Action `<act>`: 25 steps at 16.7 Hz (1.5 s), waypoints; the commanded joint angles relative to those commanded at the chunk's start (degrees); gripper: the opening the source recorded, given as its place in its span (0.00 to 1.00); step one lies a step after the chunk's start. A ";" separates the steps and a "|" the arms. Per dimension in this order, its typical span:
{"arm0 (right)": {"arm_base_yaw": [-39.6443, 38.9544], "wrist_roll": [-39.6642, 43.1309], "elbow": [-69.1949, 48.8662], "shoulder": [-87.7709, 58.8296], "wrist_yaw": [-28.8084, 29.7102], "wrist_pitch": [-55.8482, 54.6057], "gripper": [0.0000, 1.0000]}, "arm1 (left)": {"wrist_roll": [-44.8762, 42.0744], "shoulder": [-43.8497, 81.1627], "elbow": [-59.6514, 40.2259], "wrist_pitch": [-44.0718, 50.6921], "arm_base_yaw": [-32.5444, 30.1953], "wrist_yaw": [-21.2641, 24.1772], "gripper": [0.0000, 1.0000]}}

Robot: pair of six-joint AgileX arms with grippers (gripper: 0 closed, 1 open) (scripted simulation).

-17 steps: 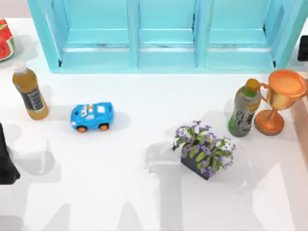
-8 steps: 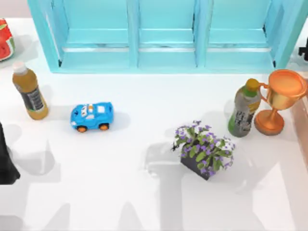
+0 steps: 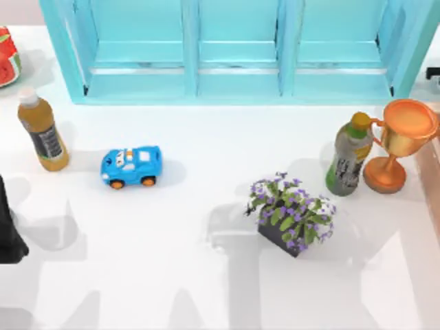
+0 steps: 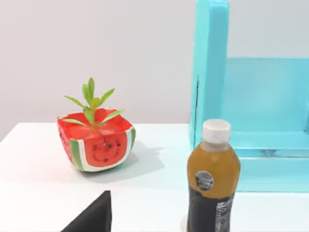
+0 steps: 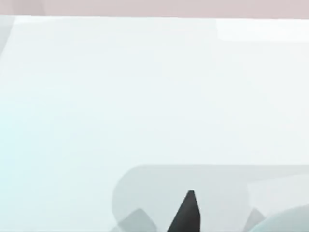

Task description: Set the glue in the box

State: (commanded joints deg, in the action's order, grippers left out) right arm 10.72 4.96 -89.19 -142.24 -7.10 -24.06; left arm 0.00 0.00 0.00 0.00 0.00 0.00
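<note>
A pale blue-green edge, likely the glue, shows at the bottom right corner of the right wrist view. A pinkish-brown strip (image 3: 433,182) runs along the table's right edge below the trophy; I cannot tell whether it is the box. My right gripper (image 3: 434,72) is a small black piece at the far right edge, beside the turquoise shelf. In the right wrist view a black part of it (image 5: 186,215) hangs over white table. My left arm (image 3: 8,230) is parked at the left edge, and a black corner of it (image 4: 91,217) shows in the left wrist view.
A turquoise shelf unit (image 3: 234,48) spans the back. On the table stand an orange juice bottle (image 3: 41,130), a blue toy car (image 3: 132,166), a purple flower pot (image 3: 292,216), a green bottle (image 3: 349,155), an orange trophy (image 3: 399,141) and a watermelon planter (image 4: 96,142).
The black piece of my right gripper at the far right edge has slid further out of the top view. Everything on the table is unmoved.
</note>
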 joint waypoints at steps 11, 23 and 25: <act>1.59 0.76 -3.22 2.41 -0.29 2.03 0.00 | 0.00 0.00 0.00 0.00 0.00 0.00 1.00; 0.20 -0.08 -4.77 11.78 -0.19 16.33 0.00 | 0.00 0.00 0.00 0.00 0.00 0.00 1.00; 0.20 -0.08 -4.77 11.78 -0.19 16.33 0.00 | 0.00 0.00 0.00 0.00 0.00 0.00 1.00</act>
State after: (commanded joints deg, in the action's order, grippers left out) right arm 10.92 4.89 -93.96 -130.47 -7.29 -7.73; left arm 0.00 0.00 0.00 0.00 0.00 0.00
